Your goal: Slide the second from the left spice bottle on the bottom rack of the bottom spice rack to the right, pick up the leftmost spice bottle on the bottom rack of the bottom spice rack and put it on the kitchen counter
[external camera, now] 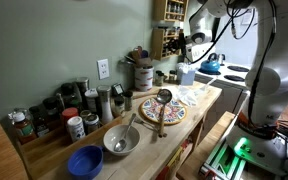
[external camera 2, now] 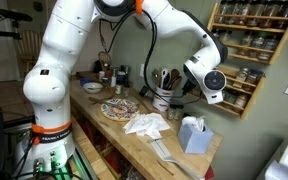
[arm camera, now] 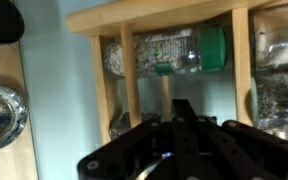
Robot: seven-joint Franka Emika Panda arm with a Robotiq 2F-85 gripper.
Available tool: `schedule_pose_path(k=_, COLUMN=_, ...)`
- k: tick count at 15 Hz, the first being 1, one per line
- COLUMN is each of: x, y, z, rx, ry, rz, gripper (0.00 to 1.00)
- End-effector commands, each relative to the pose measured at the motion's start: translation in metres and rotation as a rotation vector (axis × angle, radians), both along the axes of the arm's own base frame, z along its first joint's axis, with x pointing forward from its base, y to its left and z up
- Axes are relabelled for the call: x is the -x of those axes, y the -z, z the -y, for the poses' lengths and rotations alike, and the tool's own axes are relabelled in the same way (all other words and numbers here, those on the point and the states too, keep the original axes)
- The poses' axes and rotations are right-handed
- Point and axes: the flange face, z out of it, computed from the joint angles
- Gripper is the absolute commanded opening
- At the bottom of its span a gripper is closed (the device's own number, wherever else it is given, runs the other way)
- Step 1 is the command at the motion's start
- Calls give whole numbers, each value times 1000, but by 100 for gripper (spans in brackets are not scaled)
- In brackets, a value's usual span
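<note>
The bottom spice rack (external camera: 168, 42) hangs on the wall above the kitchen counter (external camera: 206, 100); it also shows in an exterior view (external camera 2: 246, 70). My gripper (external camera: 185, 42) is right in front of the rack's lower tiers. In the wrist view, which stands sideways, the fingers (arm camera: 180, 118) are pressed together with nothing between them and point into the rack. A spice bottle with a green cap (arm camera: 169, 50) lies in the compartment just beyond the fingertips. Another jar (arm camera: 279, 70) sits past a wooden divider. The bottom rack itself is partly hidden by the gripper.
An upper spice rack (external camera: 171, 10) hangs above. On the counter are a utensil holder (external camera: 142, 72), a patterned plate with a ladle (external camera: 162, 108), a white bowl (external camera: 121, 140), a blue bowl (external camera: 85, 161), jars (external camera: 74, 105) and a tissue box (external camera 2: 192, 133). A blue kettle (external camera: 211, 66) is on the stove.
</note>
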Motion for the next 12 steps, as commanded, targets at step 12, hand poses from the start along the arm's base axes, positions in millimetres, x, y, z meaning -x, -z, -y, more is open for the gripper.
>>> schedule_pose_path(k=12, x=1, y=1, z=2, rx=21, ry=-45, rz=12, gripper=0)
